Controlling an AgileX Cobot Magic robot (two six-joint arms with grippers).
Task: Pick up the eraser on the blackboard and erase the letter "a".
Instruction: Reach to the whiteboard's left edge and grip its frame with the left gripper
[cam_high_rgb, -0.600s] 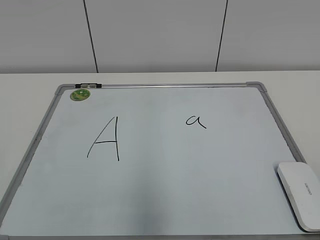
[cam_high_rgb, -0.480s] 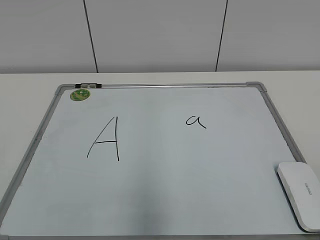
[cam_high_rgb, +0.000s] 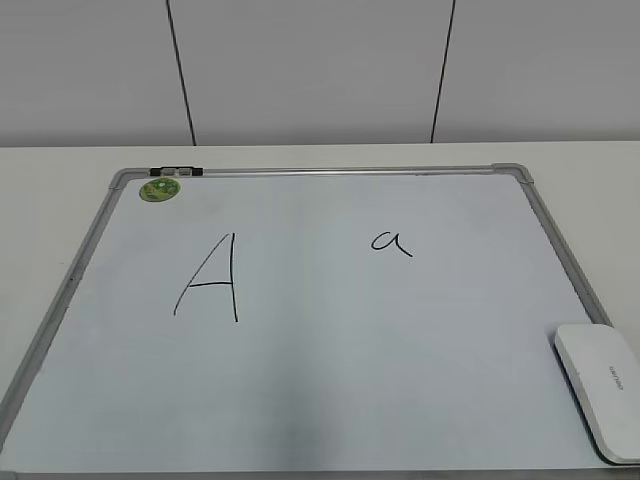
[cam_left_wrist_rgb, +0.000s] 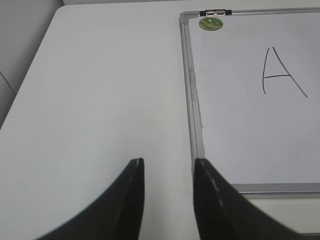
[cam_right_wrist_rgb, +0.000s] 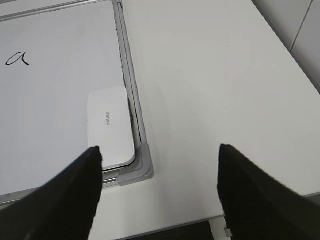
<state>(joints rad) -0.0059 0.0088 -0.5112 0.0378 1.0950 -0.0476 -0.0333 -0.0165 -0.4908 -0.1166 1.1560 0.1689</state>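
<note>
The white eraser (cam_high_rgb: 603, 388) lies on the blackboard (cam_high_rgb: 330, 380) at its near right corner; the right wrist view shows it (cam_right_wrist_rgb: 110, 125) beside the frame corner. The small cursive letter "a" (cam_high_rgb: 391, 243) is written right of centre, also seen in the right wrist view (cam_right_wrist_rgb: 17, 59). My right gripper (cam_right_wrist_rgb: 159, 152) is wide open and empty, above the table just off the board's near right corner. My left gripper (cam_left_wrist_rgb: 168, 164) is open and empty, above the table left of the board's near left edge. Neither gripper shows in the exterior view.
A large capital "A" (cam_high_rgb: 212, 278) is drawn left of centre. A round green magnet (cam_high_rgb: 159, 189) sits at the far left corner next to a small clip (cam_high_rgb: 176, 172). The white table (cam_left_wrist_rgb: 100, 100) surrounds the board; its front edge (cam_right_wrist_rgb: 165, 225) is near the right gripper.
</note>
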